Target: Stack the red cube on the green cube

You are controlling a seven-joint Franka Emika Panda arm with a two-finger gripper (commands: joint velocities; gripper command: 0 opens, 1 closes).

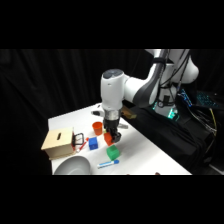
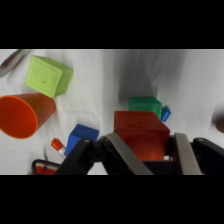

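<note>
From the side, the gripper (image 1: 111,138) hangs over the white table (image 1: 145,150) with the red cube (image 1: 108,138) apparently held just above and slightly behind the green cube (image 1: 113,152).

At the wrist, the fingers (image 2: 184,152) are clenched on the red cube (image 2: 140,134). The green cube (image 2: 145,106) shows past the red cube's far edge, partly hidden, so alignment probably needs a small shift that way before lowering.

The white table (image 1: 150,155) carries a green cube (image 1: 113,152), blue cube (image 1: 93,144), orange cup (image 1: 97,128), wooden box (image 1: 57,142) and bowl (image 1: 72,166).
</note>
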